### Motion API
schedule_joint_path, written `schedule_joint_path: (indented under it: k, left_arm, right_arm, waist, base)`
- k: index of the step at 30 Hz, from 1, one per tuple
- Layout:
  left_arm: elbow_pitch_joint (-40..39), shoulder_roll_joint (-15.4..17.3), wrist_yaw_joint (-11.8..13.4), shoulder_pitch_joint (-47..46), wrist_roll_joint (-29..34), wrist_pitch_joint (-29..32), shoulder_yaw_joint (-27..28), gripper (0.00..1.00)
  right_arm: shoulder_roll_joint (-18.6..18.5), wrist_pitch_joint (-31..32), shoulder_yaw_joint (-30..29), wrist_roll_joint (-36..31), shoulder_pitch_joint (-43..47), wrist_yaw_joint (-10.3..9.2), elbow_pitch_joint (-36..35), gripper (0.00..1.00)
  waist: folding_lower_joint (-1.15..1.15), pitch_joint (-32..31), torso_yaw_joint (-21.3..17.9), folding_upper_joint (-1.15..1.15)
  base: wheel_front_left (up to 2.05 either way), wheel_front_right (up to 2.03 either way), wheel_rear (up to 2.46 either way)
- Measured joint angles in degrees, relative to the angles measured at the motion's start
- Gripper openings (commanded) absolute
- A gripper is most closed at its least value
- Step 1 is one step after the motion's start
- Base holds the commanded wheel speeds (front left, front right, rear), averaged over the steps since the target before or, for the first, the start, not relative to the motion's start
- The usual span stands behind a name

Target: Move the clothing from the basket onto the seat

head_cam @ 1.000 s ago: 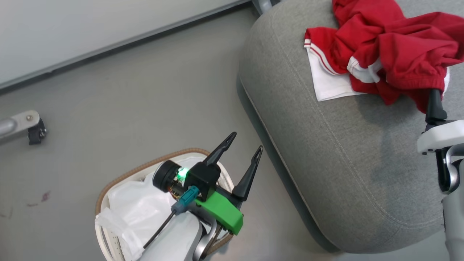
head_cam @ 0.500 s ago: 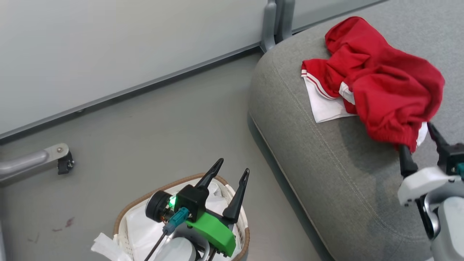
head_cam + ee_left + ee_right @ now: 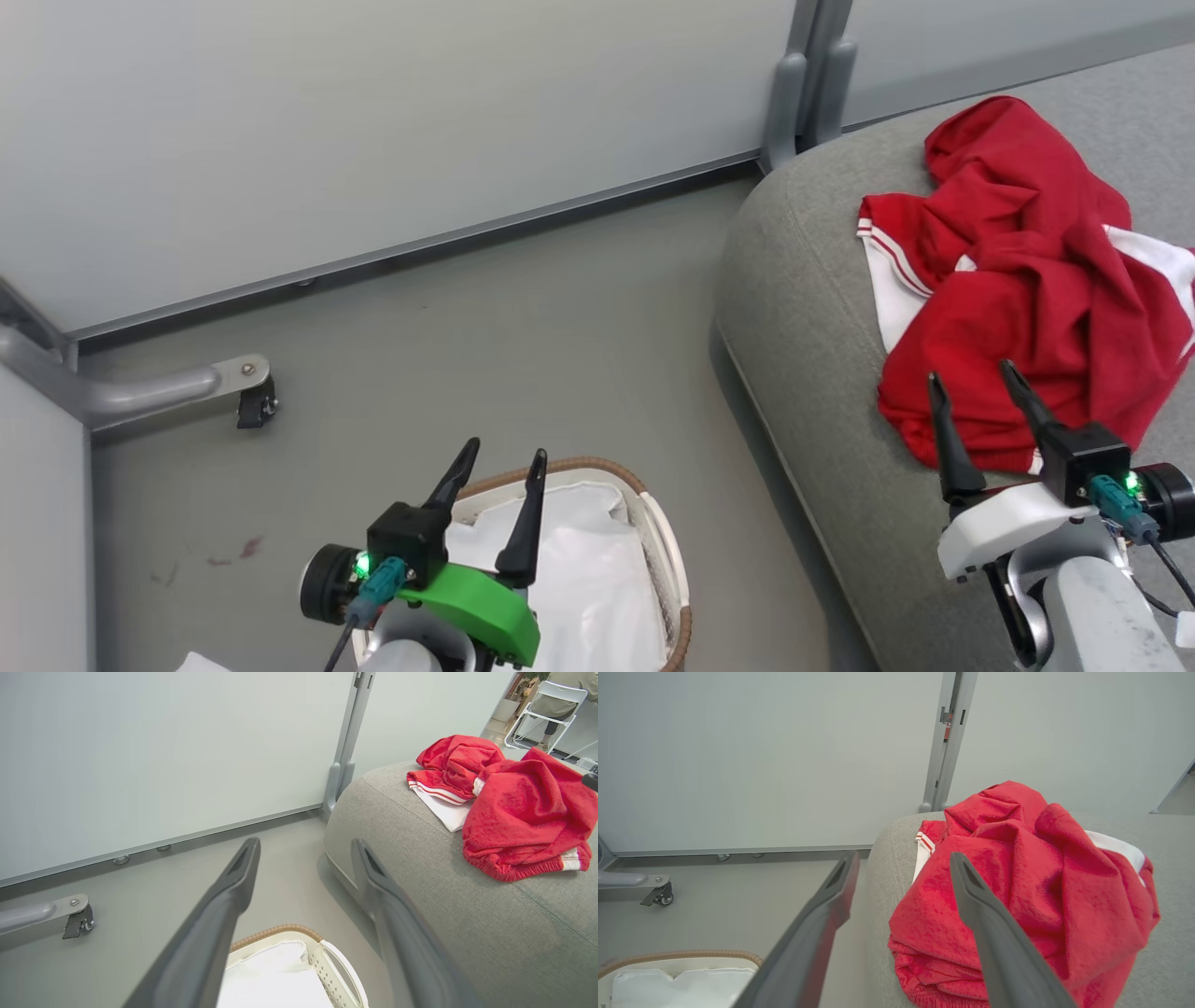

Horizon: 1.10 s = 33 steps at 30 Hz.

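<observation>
The red clothing (image 3: 1018, 299) with white striped trim lies crumpled on the grey seat (image 3: 812, 373), near its rounded corner. My right gripper (image 3: 969, 373) is open just in front of the clothing's near edge, with nothing between its fingers. In the right wrist view the open right gripper (image 3: 903, 857) points at the clothing (image 3: 1017, 882) on the seat (image 3: 880, 868). The basket (image 3: 597, 464) stands on the floor at lower centre, showing only its white lining. My left gripper (image 3: 505, 450) hangs open above it. In the left wrist view the left gripper (image 3: 304, 843) is above the basket (image 3: 275, 931), with the clothing (image 3: 514, 807) to the right.
A pale partition wall with a grey post (image 3: 808, 93) runs behind the floor and seat. A metal leg with a caster (image 3: 247, 397) reaches in from the left. A white folding chair (image 3: 546, 700) stands far off beyond the seat.
The head view has shifted, so the camera moved. The right gripper has drawn back from under the clothing's edge, and the clothing still lies crumpled on the seat. The left gripper stays open over the basket.
</observation>
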Motion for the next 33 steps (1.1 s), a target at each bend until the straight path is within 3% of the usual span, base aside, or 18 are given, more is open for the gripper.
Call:
schedule_joint_path:
  k: [13, 22, 29, 33]
  left_arm:
    - [-0.9, 0.01, 2.27, 2.59, 2.56, 0.01, 11.39, 1.0]
    - [-2.56, 0.03, 4.7, 4.52, 4.37, 0.0, 17.84, 1.0]
    - [-3.24, 0.03, 4.67, 5.74, 4.9, 0.0, 19.91, 1.0]
    - [-3.92, 0.02, 2.82, 6.06, 1.45, 0.0, 20.98, 1.0]
  right_arm:
    - [3.48, -0.01, 3.53, 3.71, -0.9, 0.0, -1.56, 1.0]
    - [3.89, -0.01, 4.64, 6.86, -1.12, 0.0, -0.27, 1.0]
    - [3.9, -0.01, 4.57, 7.25, -0.38, 0.0, 0.87, 1.0]
    - [3.89, -0.01, 4.38, 7.25, -0.24, 0.0, 1.13, 1.0]
  waist:
    - [0.0, -1.0, 7.85, 0.0]
    - [0.0, -1.05, 11.76, 0.0]
    - [0.0, -0.77, 12.5, 0.0]
    - [0.0, -0.73, 12.42, 0.0]
  base:
    - [0.0, 0.0, 0.0]
    - [0.0, 0.0, 0.0]
    - [0.0, 0.0, 0.0]
    - [0.0, 0.0, 0.0]
